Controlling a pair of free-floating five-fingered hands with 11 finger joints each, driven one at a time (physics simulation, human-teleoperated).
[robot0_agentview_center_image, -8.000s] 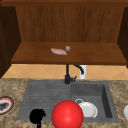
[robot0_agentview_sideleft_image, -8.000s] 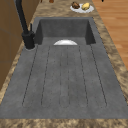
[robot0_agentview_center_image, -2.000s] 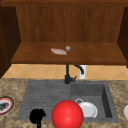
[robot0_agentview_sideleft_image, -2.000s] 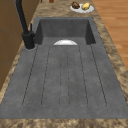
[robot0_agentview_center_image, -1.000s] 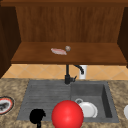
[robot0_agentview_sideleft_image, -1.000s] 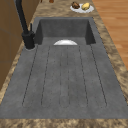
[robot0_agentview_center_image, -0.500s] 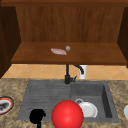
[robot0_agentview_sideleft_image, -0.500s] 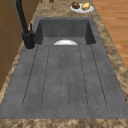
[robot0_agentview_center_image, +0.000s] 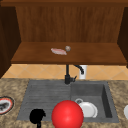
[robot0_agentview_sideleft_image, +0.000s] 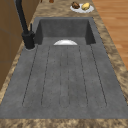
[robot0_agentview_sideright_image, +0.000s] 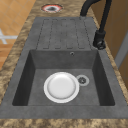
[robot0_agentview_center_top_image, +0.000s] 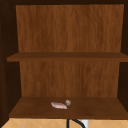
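1 hand, front view: the left hand (robot0_agentview_center_image: 37, 115) hung low at the front edge of the draining board (robot0_agentview_center_image: 42, 95); i could not tell whether it was spread or closed, and nothing showed in its hold.
nearest thing, front view: a red ball (robot0_agentview_center_image: 67, 114) sat just beside the hand, to its right, level with it; they looked apart, though i could not tell for sure.
axis: the ball was round, so it had no long axis; it lay straight to the hand's right.
further right, front view: a white plate (robot0_agentview_center_image: 88, 109) lay flat in the sink (robot0_agentview_center_image: 107, 100), past the ball and partly behind it.
behind, front view: the black tap (robot0_agentview_center_image: 67, 75) stood at the back rim, well apart from the hand; a red-rimmed plate (robot0_agentview_center_image: 4, 105) lay on the counter to the hand's left.
left side view: the plate's rim (robot0_agentview_sideleft_image: 65, 43) peeped over the basin edge beyond the ribbed board (robot0_agentview_sideleft_image: 66, 77); a dish of food (robot0_agentview_sideleft_image: 81, 7) sat on the far counter.
right side view: the white plate (robot0_agentview_sideright_image: 61, 87) lay beside the drain (robot0_agentview_sideright_image: 82, 80), the red-rimmed plate (robot0_agentview_sideright_image: 52, 8) far off.
upper view: a pink piece (robot0_agentview_center_top_image: 59, 105) and a small grey ball (robot0_agentview_center_top_image: 67, 102) lay near each other on the bottom shelf (robot0_agentview_center_top_image: 100, 107).
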